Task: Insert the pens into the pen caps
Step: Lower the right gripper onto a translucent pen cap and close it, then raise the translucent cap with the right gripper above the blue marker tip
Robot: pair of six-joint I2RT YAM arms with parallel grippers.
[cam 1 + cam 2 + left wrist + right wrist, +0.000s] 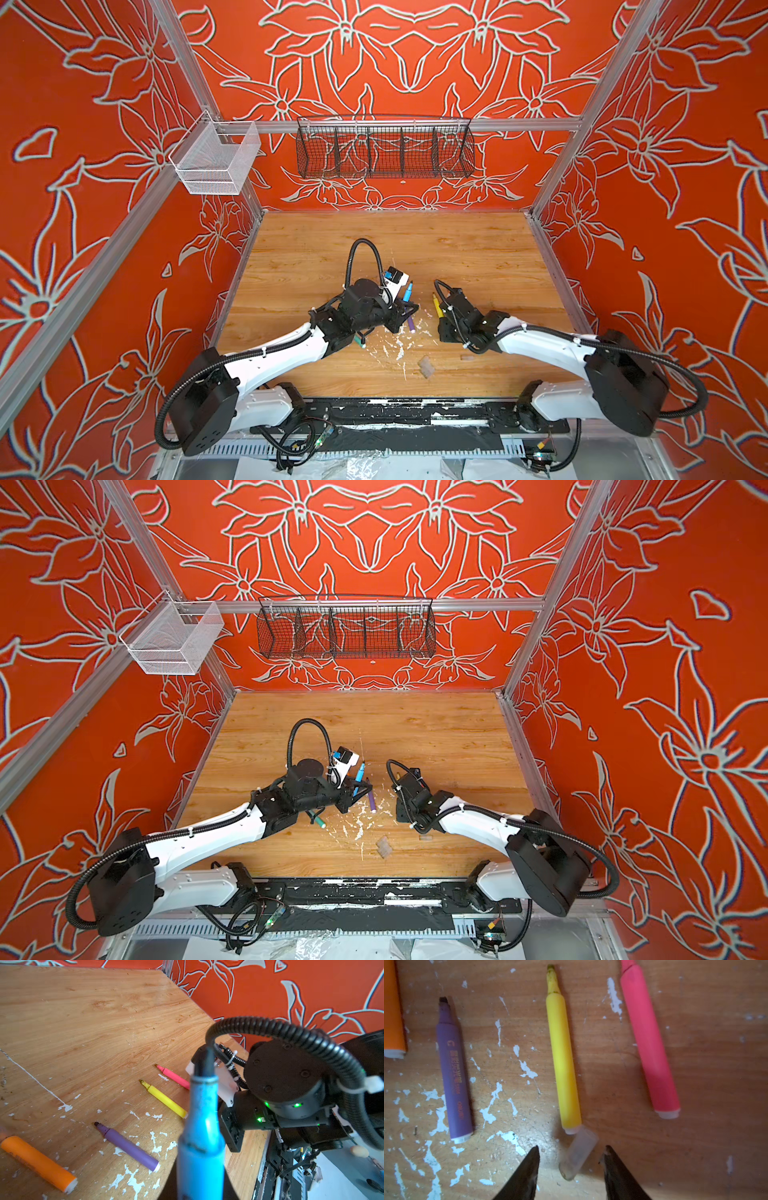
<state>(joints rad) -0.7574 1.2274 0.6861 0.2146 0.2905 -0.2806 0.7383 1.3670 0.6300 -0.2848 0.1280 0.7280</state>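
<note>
The left claw (404, 312) is clenched on the blue pen (200, 1136) and holds it above the table (457, 249), dark tip pointing away from the wrist. The right claw (572, 1148) hangs low over a clear cap (578, 1154). The cap lies flat and askew, right at the whitish end of the yellow pen (562, 1064) and perhaps touching it. The claw is released, one jaw on each side of the cap, neither visibly touching it. The step in hand looks like picking up this cap for the blue pen. The next move calls for closing squarely across the cap without knocking the yellow pen, then lifting it and aiming its open end at the blue tip. The purple pen (453, 1076) and pink pen (650, 1047) lie uncapped nearby.
</note>
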